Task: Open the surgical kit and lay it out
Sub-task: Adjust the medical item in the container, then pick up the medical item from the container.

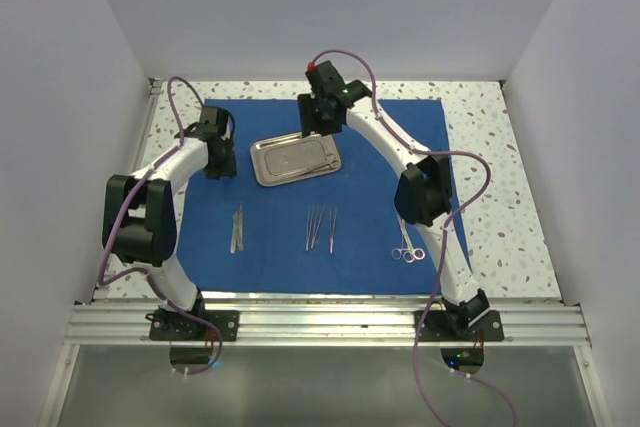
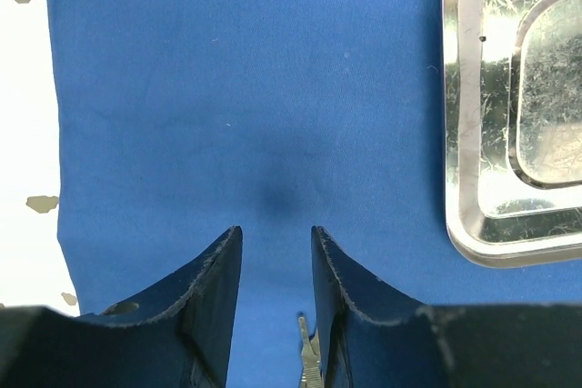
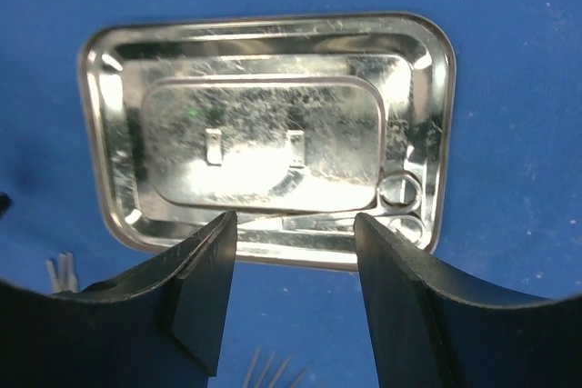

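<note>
The royal-blue cloth (image 1: pixel 370 197) lies spread flat on the table. The steel tray (image 1: pixel 296 159) sits on its far middle. A pair of ring-handled scissors (image 3: pixel 400 193) lies along the tray's (image 3: pixel 273 52) near gutter. Two scalpel handles (image 1: pixel 237 228) lie on the cloth at front left, and several thin tweezers (image 1: pixel 320 227) at front middle. Two more pairs of scissors (image 1: pixel 407 247) lie at front right. My left gripper (image 1: pixel 222 162) is open and empty over bare cloth left of the tray (image 2: pixel 509 106). My right gripper (image 1: pixel 320 127) hangs open and empty above the tray's far rim.
Speckled white tabletop (image 1: pixel 490 177) surrounds the cloth. White walls close in the left, right and back. A metal rail (image 1: pixel 320 322) runs along the near edge by the arm bases. In the left wrist view the end of a scalpel handle (image 2: pixel 309 352) shows between the fingers.
</note>
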Controlling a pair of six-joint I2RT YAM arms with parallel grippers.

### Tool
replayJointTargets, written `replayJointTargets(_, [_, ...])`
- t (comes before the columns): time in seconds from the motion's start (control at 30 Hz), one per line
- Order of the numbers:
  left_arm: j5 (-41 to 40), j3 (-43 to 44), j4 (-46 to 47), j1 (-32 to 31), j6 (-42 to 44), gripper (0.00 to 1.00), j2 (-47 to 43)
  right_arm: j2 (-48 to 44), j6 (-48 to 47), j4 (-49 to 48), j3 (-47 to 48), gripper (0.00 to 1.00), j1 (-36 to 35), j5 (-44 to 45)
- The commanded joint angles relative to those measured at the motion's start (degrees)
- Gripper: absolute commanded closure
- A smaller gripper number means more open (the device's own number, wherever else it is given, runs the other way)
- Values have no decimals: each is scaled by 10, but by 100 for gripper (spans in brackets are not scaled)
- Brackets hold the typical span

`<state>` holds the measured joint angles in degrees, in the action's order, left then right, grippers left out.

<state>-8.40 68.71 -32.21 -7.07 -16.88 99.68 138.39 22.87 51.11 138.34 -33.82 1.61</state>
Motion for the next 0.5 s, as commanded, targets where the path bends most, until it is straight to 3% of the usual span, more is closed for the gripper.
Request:
replayJointTargets(0.0, [5,0,16,9,4,60,-14,-10,-53,48,-9,41,-8,14])
replayJointTargets(0.23, [14,-8,20,12,3,60,-18,-46,-135,50,-85,38,-10,85])
replayJointTargets(0.47, [37,-10,24,13,-2,62,-14,-26,-143,57,-98,38,-19,125])
